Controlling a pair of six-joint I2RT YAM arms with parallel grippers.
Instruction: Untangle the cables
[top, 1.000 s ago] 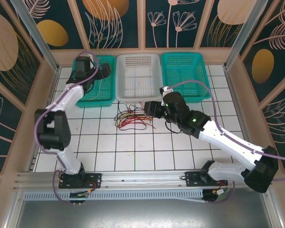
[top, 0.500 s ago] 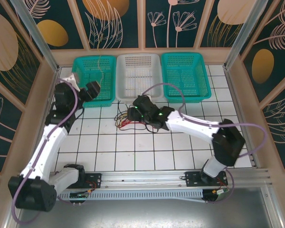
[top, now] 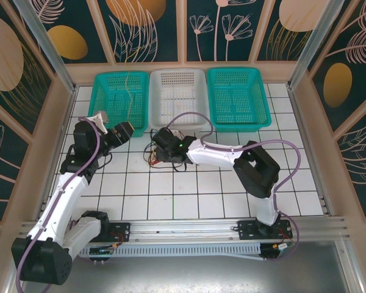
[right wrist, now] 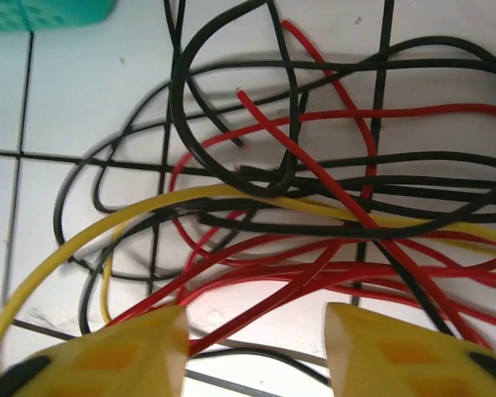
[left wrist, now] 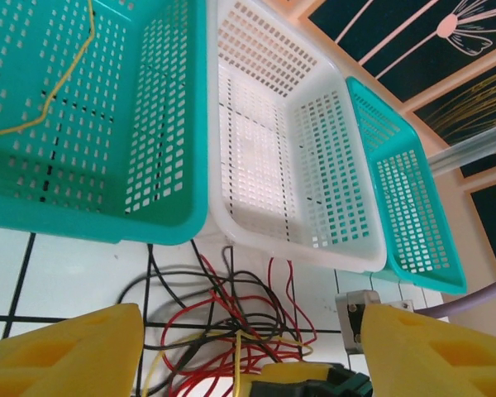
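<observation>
Lying knotted: red, black, yellow cables (right wrist: pixel 314 207).

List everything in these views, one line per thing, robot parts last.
left teal basket: one, teal, far left of the table
white basket: one, white, between the two teal ones
right teal basket: one, teal, far right
cables: one tangle, red, black and yellow, on the tiles in front of the white basket; strand count cannot be told
loose yellow cable: one, yellow, inside the left teal basket
table: one, white tiles
left gripper: one, yellow fingers, open, by the left teal basket's front
right gripper: one, yellow fingers, open, low over the tangle
arm hoses: two, purple, one along each arm
</observation>
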